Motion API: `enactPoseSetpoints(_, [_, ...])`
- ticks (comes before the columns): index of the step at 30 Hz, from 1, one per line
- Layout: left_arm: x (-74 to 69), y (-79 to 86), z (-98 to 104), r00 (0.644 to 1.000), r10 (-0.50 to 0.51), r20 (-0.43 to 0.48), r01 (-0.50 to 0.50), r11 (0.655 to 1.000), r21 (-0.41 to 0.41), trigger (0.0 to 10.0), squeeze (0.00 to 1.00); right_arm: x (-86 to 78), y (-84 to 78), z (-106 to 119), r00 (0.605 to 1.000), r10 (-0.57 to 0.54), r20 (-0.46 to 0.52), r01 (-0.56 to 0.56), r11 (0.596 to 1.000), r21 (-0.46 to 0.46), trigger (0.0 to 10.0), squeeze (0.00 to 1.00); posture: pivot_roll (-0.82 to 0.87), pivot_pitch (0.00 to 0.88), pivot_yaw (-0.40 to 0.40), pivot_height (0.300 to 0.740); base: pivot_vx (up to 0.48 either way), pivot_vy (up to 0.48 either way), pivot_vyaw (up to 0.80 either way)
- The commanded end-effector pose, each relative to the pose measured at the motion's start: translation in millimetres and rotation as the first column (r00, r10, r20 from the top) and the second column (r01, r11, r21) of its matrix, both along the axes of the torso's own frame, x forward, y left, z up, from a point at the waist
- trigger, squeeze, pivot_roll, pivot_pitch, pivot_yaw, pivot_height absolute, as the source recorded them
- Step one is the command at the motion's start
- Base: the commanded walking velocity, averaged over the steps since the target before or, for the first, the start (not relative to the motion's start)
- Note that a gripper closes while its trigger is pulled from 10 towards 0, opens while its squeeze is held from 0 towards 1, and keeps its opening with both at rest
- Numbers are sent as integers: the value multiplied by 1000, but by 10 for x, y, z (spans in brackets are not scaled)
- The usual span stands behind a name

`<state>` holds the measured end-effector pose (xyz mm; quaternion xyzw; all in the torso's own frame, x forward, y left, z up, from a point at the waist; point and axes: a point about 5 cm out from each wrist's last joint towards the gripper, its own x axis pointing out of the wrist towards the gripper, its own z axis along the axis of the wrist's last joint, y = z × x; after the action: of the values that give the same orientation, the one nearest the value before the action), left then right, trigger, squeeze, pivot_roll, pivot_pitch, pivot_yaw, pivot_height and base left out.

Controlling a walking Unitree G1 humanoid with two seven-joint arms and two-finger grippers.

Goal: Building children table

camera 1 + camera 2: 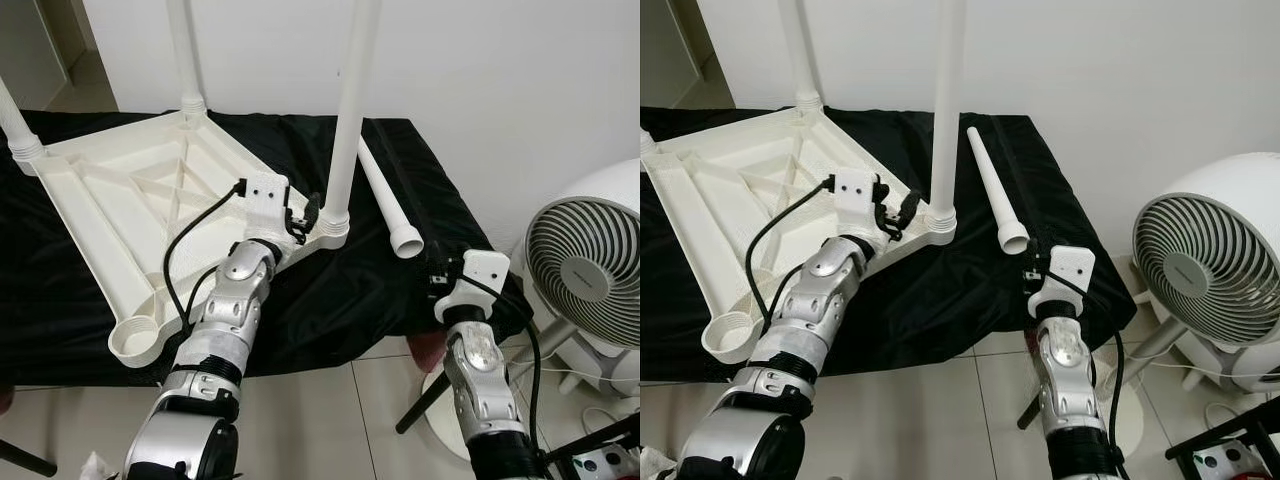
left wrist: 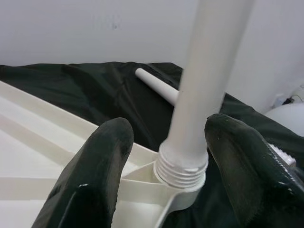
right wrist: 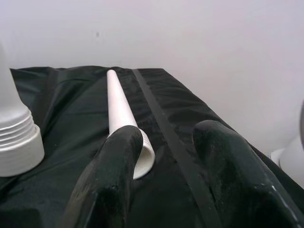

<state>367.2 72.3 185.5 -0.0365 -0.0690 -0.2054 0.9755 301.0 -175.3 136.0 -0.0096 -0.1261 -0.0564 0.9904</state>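
Loose leg (image 3: 124, 115) just ahead of open right claw (image 3: 164, 156).

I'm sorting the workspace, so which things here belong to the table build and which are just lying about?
Job:
upturned white tabletop
upright leg before the open left gripper
loose leg lying before the open right gripper

Lying about:
white fan
black cloth

1. The two head eyes look forward and down from above, sharing the black-draped surface (image 1: 330, 300), both arms and the fan (image 1: 1205, 270).
2. The left wrist camera sits very close behind the upright leg (image 2: 197, 104).
3. The right wrist camera looks low along the loose leg (image 3: 121, 111), its far end perhaps blurred.
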Motion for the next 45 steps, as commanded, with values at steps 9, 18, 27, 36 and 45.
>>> enactPoseSetpoints(9, [-15,-25,-109,1000,-9,-27,9,1000,-7,10000,0,-25,6,-52,999,1,-34,-2,999,-34,10000,0,-119,0,26,740,0,0,0])
enactPoseSetpoints(18, [-26,-38,-157,999,11,-45,-13,1000,-28,10000,0,-68,-26,-87,998,-24,-52,22,999,-44,10000,0,-144,3,40,740,0,0,0])
enactPoseSetpoints(27, [21,99,-151,999,42,-22,-42,999,22,10000,0,-42,-115,-33,997,-63,-39,61,997,-40,10000,0,-120,0,20,740,0,0,0])
enactPoseSetpoints(36, [53,127,-145,998,58,9,-58,996,62,10000,0,-6,-94,-29,999,-41,-27,40,999,-37,10000,0,-119,0,41,740,0,0,0])
enactPoseSetpoints(45, [27,132,-261,999,-36,-5,36,988,147,10000,0,-42,-111,-32,998,-51,-26,52,999,17,10000,0,-105,0,22,740,0,0,0])
